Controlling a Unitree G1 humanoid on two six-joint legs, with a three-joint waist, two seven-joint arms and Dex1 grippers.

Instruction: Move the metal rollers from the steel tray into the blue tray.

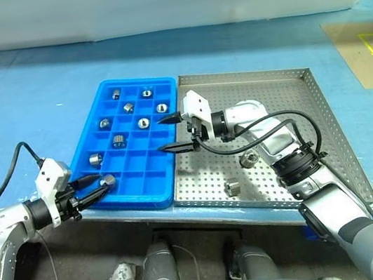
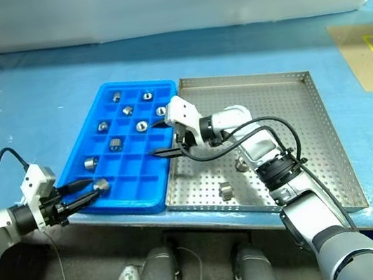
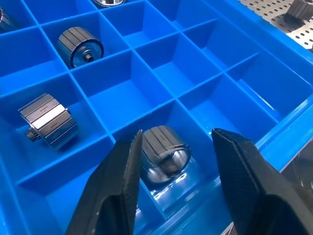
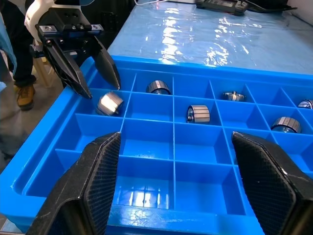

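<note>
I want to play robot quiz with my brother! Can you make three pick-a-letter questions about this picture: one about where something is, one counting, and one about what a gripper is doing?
1. Where is the left gripper?
A. Over the steel tray
B. At a near-row compartment of the blue tray
C. Off the table

2. How many metal rollers can be seen on the steel tray?
A. Three
B. Five
C. None

3. How is the right gripper?
A. Shut on a roller
B. Open and empty
C. Shut on nothing

Answers:
1 B: its fingers straddle a roller lying in a near-row compartment of the blue tray.
2 A: three rollers lie on the perforated floor of the steel tray.
3 B: its fingers stand wide apart with nothing between them.
</note>
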